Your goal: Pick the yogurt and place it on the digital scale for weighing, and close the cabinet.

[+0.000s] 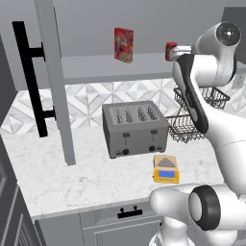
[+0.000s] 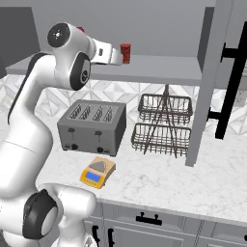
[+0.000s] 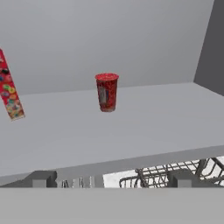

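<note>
Facing yogurt [image 3: 106,92] upright on shelf, ahead of claw [image 3: 111,178], apart

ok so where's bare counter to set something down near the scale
Bare marble lies left of the digital scale, in front of the toaster out to the open cabinet door. Behind the scale it is crowded: toaster and wire baskets side by side.

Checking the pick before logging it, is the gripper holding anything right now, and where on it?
Nothing is held. The gripper is open, short of the yogurt, which shares the shelf with a red box.
</note>
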